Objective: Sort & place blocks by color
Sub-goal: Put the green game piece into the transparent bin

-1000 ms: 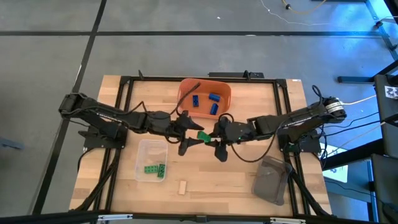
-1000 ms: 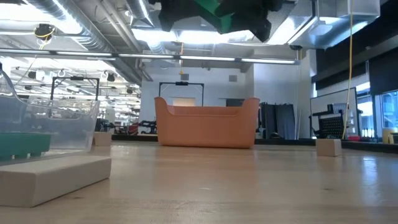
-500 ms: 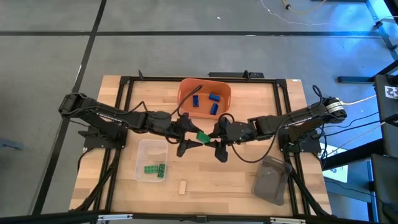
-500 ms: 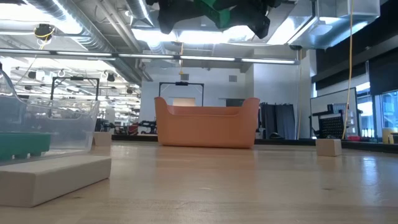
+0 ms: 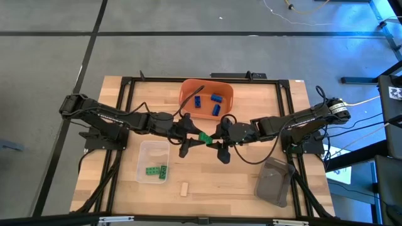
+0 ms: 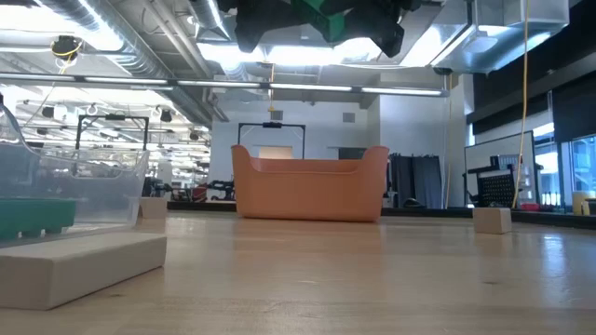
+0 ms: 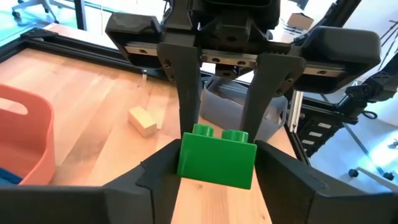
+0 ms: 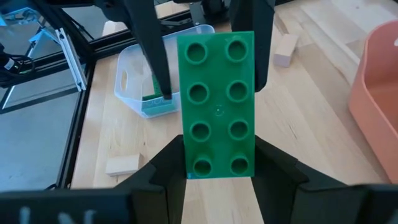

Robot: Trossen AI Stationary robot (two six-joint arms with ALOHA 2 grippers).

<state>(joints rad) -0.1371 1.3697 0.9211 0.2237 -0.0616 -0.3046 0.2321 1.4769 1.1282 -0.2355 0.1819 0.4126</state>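
Observation:
A green studded block [image 5: 203,137] hangs in mid-air over the middle of the table, between my two grippers. My left gripper [image 7: 217,186] reaches in from the table's left and is closing on it. My right gripper [image 8: 217,180] comes in from the right and is shut on the same block [image 8: 217,99]. In the low view the block [image 6: 326,17] sits high above the tabletop. Blue blocks [image 5: 210,102] lie inside the orange bin [image 5: 229,89]. Two green blocks [image 5: 156,170] lie in the clear tray [image 5: 151,149]. A tan block [image 5: 184,189] lies flat near the near edge. My left gripper is closing on the green block's end [image 7: 186,171] with its two fingers, coming level from the table's left. The block is lifted clear of the table. My right gripper pinches the block's other end [image 8: 214,168] between its two fingers, coming level from the table's right, with the studded face towards its camera.
The grey tray [image 5: 274,181] sits at the near right. The orange bin stands at the far middle, right behind the grippers. In the low view, tan blocks lie at the near left [image 6: 79,265] and farther right [image 6: 492,220]. Bare wood lies between the trays.
My left gripper's fingers have moved closer together around the green block. Nothing else has moved.

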